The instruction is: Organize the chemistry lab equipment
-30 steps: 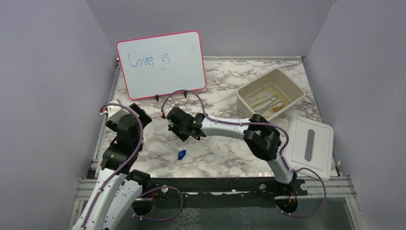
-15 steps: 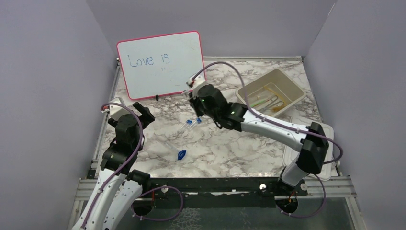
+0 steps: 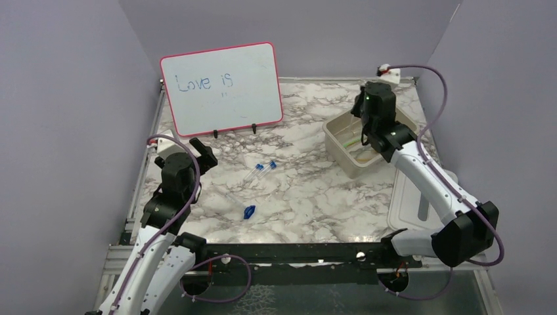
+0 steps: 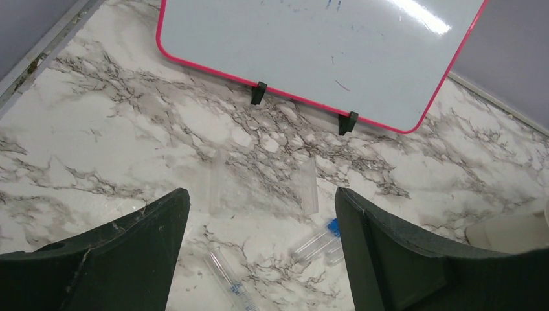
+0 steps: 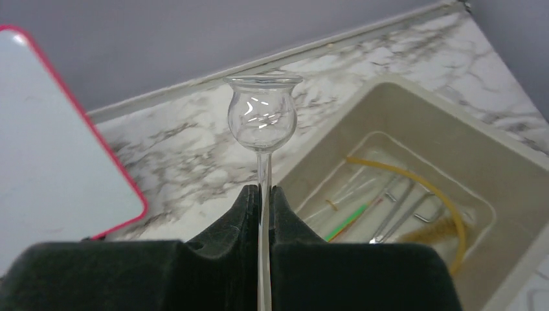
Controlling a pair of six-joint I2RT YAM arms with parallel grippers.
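The right gripper [image 5: 262, 194] pinched one round-topped clear glass stem [image 5: 262, 116]. The left gripper [image 4: 260, 194] had its fingers apart, near two blue-capped clear tubes [image 3: 261, 169] in the middle of the marble bench [image 3: 309, 197].

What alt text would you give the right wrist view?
The right fingers pinch the thin stem of a clear, bulb-topped glass tube. Behind it, a beige tub on the marble table holds an amber hose, wire tongs and a green-tipped stick; a pink-framed whiteboard shows at the left edge.
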